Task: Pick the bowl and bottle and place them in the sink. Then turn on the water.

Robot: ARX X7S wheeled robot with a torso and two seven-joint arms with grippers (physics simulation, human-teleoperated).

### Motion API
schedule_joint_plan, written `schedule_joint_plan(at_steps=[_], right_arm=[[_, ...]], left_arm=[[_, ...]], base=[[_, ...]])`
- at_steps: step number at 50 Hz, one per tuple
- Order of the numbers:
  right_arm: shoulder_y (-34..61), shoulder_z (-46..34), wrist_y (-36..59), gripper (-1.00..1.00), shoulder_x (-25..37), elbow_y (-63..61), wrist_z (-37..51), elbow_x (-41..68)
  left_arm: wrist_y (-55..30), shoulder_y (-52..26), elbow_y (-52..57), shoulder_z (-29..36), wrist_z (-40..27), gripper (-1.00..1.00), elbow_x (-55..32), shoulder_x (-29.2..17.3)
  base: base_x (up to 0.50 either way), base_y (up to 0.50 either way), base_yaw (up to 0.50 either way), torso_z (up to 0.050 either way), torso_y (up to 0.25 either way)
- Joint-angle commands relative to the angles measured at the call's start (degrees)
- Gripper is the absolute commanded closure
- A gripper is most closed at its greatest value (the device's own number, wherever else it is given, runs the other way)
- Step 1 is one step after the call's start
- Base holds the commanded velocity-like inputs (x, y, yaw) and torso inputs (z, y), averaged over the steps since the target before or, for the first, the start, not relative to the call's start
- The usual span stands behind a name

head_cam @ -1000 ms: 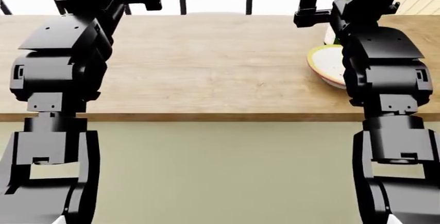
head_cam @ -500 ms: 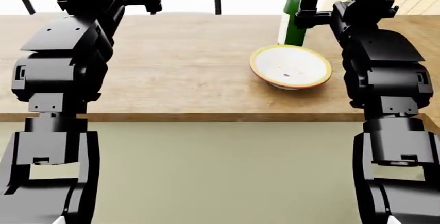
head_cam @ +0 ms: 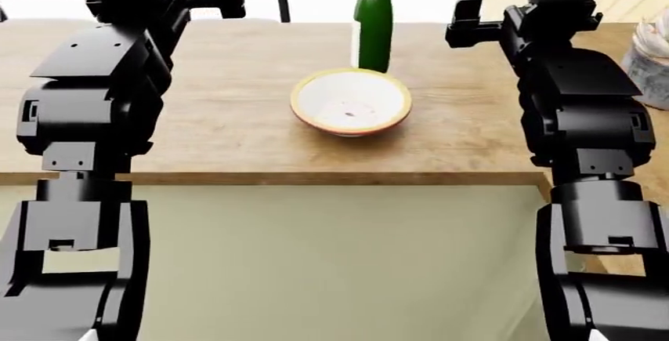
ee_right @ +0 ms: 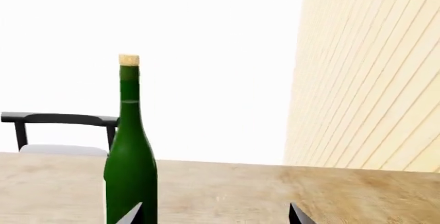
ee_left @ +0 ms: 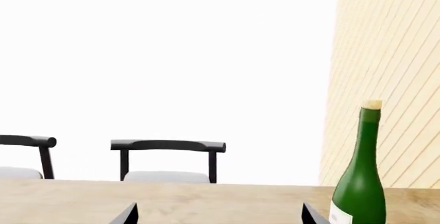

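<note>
On the table, bowl before upright bottle; both jaws apparently parted, empty.

The white bowl with a yellow rim sits upright on the wooden table. Just behind it stands the green bottle, upright, with a pale label.

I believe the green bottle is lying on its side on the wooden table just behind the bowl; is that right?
Not quite: the bottle is standing upright, not lying down, as the head view and both wrist views show. It is indeed on the wooden table, just behind the bowl.
</note>
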Motion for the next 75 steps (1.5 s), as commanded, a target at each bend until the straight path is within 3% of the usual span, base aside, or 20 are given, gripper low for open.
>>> schedule_joint_plan(at_steps=[1,15,75], right_arm=[[-0.07,-0.18,-0.13,-1.0,0.01,0.21,-0.04,0.19],[0.04,-0.78,-0.07,-1.0,0.05,0.32,-0.04,0.08],[-0.2,-2.5,0.35,-1.0,-0.1,-0.24,-1.61,1.22]], left_arm=[[0.27,0.0,-0.27,0.3,-0.16,-1.0,-0.17,-0.14],[0.38,-0.01,-0.27,0.61,-0.37,-1.0,-0.42,-0.36],[0.14,-0.52,0.24,1.29,-1.42,-1.0,-1.86,-1.22]], base=[[0.0,-0.5,0.0,0.0,0.0],[0.0,-0.48,0.0,0.0,0.0],[0.33,0.0,0.0,0.0,0.0]])
